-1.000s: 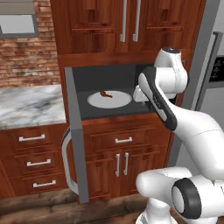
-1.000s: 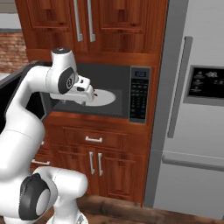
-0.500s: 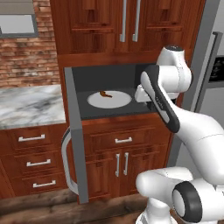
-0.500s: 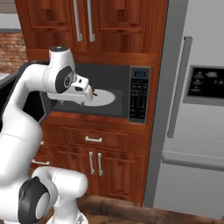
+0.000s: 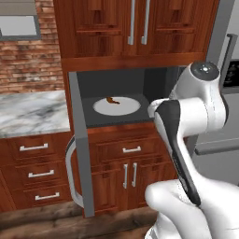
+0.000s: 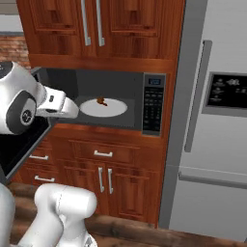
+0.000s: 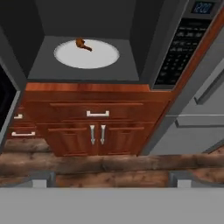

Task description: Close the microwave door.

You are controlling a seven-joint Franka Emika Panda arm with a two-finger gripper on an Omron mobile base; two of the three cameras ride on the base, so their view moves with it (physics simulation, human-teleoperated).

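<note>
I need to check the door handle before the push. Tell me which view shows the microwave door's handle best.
The left base view: the silver handle curves in full down the outer face of the open microwave door, seen edge-on. The right base view gives just the door's black glass behind the arm. The hand view catches a dark sliver of door at its left edge.

Brown wooden cabinets (image 5: 135,28), brick wall (image 5: 32,60) at upper left, marble counter (image 5: 28,114), grey fridge (image 6: 217,125) at right, wood floor (image 7: 109,166).
</note>
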